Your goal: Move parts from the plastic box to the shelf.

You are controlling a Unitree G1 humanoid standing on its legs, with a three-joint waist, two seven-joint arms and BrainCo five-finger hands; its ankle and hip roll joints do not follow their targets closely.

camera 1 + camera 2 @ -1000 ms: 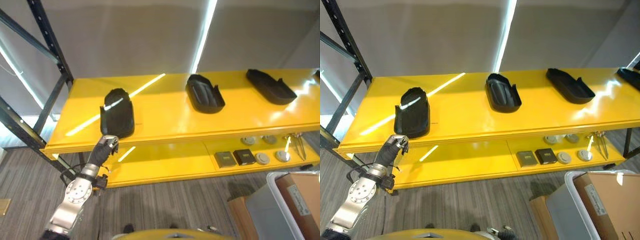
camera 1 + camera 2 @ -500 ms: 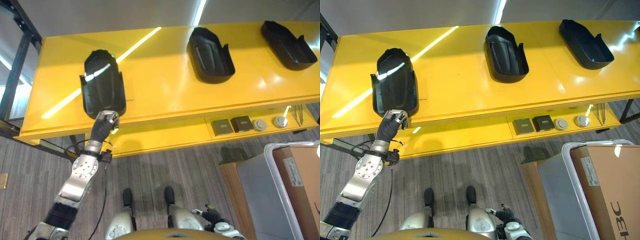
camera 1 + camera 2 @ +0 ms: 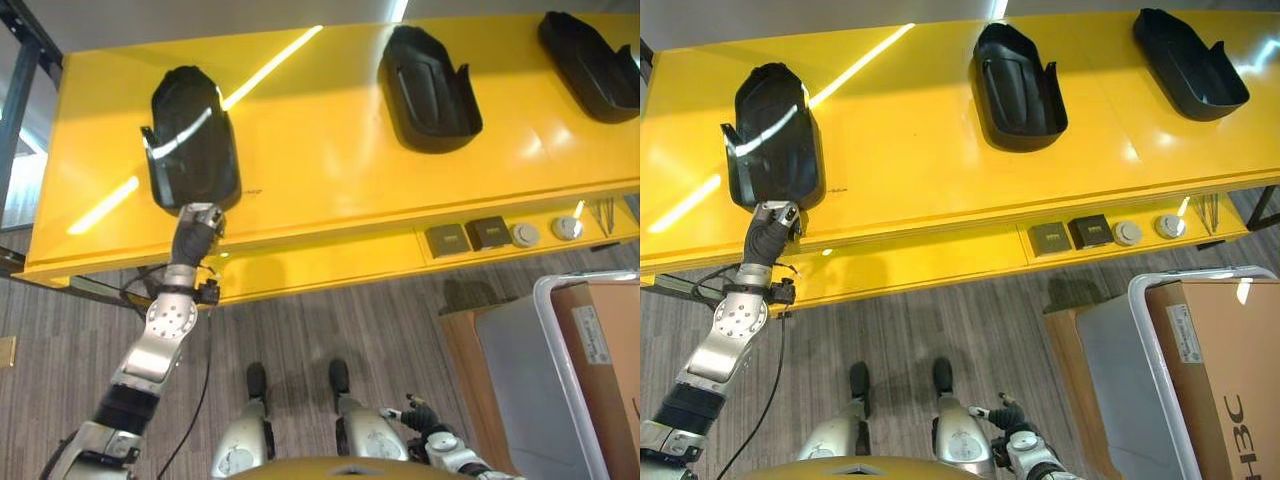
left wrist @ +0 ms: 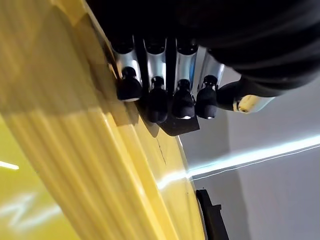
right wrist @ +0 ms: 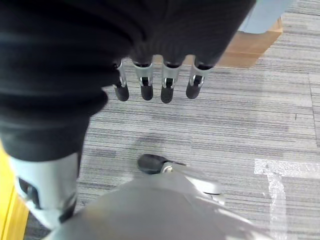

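Observation:
Three black moulded parts lie on the yellow shelf (image 3: 330, 170): one at the left (image 3: 188, 135), one in the middle (image 3: 430, 88), one at the right (image 3: 592, 65). My left hand (image 3: 198, 222) reaches up from below to the near end of the left part. Its curled fingers (image 4: 157, 95) press against that part's edge (image 4: 177, 127) and hold nothing. My right hand (image 3: 420, 416) hangs beside my right leg with its fingers (image 5: 155, 85) relaxed and empty. The grey plastic box (image 3: 520, 370) stands on the floor at the lower right.
A cardboard box (image 3: 610, 360) sits in or right beside the plastic box. On the lower shelf board lie two dark square pieces (image 3: 468, 236), two round discs (image 3: 545, 231) and some thin tools (image 3: 604, 212). A dark shelf post (image 3: 18, 60) stands at the far left.
The camera has tipped down and nearer to the shelf. My left hand has moved forward, and the left part now lies farther back on the shelf, turned slightly.

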